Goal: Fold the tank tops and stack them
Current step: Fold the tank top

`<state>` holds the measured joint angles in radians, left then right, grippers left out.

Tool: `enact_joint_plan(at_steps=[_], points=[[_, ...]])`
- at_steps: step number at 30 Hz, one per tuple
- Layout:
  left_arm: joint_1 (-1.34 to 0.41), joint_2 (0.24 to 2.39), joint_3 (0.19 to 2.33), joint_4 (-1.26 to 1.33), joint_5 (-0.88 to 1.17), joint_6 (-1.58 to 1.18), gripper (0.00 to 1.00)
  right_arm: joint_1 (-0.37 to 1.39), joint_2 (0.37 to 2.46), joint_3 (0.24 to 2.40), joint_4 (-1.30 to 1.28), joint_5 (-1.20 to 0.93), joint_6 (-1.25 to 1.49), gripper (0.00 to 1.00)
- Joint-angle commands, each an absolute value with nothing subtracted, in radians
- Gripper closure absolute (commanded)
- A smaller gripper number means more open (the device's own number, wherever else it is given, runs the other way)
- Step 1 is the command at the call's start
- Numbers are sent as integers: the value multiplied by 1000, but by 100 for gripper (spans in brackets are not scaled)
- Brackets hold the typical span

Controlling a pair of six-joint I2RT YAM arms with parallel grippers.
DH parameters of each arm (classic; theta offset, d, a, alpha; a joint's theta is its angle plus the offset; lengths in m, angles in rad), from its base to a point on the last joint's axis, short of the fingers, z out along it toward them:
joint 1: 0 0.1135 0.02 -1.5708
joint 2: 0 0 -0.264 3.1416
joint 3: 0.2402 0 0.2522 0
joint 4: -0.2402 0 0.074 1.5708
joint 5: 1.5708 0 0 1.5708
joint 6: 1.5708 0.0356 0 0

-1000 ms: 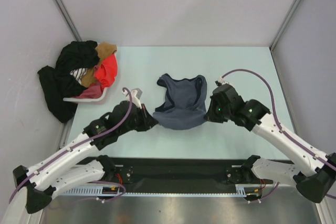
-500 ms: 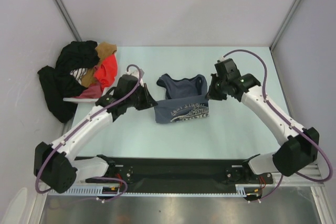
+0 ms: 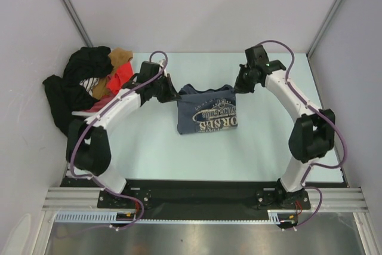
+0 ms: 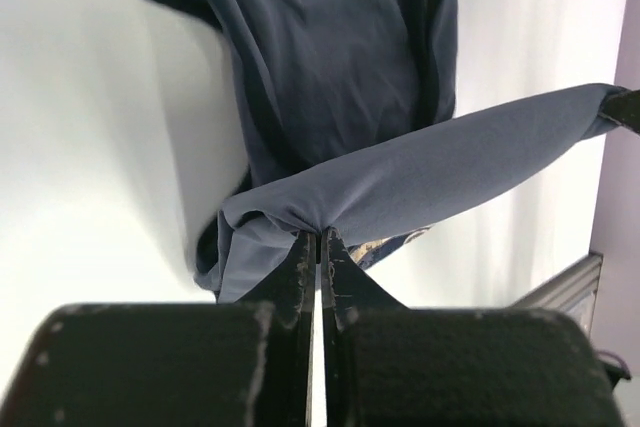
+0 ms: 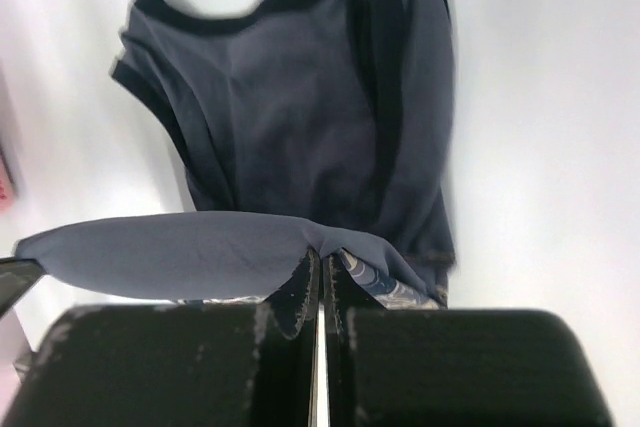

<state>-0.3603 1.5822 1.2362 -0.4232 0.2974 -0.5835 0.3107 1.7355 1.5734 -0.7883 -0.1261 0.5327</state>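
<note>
A heap of clothes sits at the far left corner of the counter. It holds black clothes spilling over the edge, a bright orange-red garment and a tan piece, with a white tray rim showing beneath. The left arm reaches past close beside this heap.

The slate blue-grey tank top lies mid-counter toward the far side. It is doubled over, with darker trim at the neck and armholes. Its far edge is drawn taut between the two arms. The left pincer is clenched on one bunched end of that edge and the right pincer on the other.

The pale chest print faces up. From above its lettering seems to end in "ORSES", though the small letters are hard to read.
</note>
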Motion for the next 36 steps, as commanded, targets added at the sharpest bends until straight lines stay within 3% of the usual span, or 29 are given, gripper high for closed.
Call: enact_joint_plan(at_steps=[1,10,18,19,21,25,26,28,32,36], points=[[-311,1656,1336,-405,325,-546,100,288,1825,1710,-784,-158,506,100],[-255,1916,1517,-354,393,-554,98,233,2115,1974,-816,-178,515,100],[-245,2080,1724,-397,400,-554,94,175,2204,2008,-732,-215,561,99],[-244,2107,1736,-399,400,-555,91,172,2212,2013,-712,-218,569,98],[-241,2132,1765,-400,397,-563,74,170,2242,2020,-683,-236,571,89],[-239,2152,1793,-433,335,-560,38,172,2278,2016,-609,-242,580,54],[-239,2128,1789,-442,309,-551,17,169,2273,2011,-606,-229,580,49],[-239,2085,1763,-448,229,-540,3,170,2220,1956,-560,-219,568,37],[-244,1947,1669,-407,201,-517,4,170,2076,1815,-476,-207,540,33],[-276,1852,1592,-338,245,-512,11,169,1973,1680,-410,-241,505,45]])
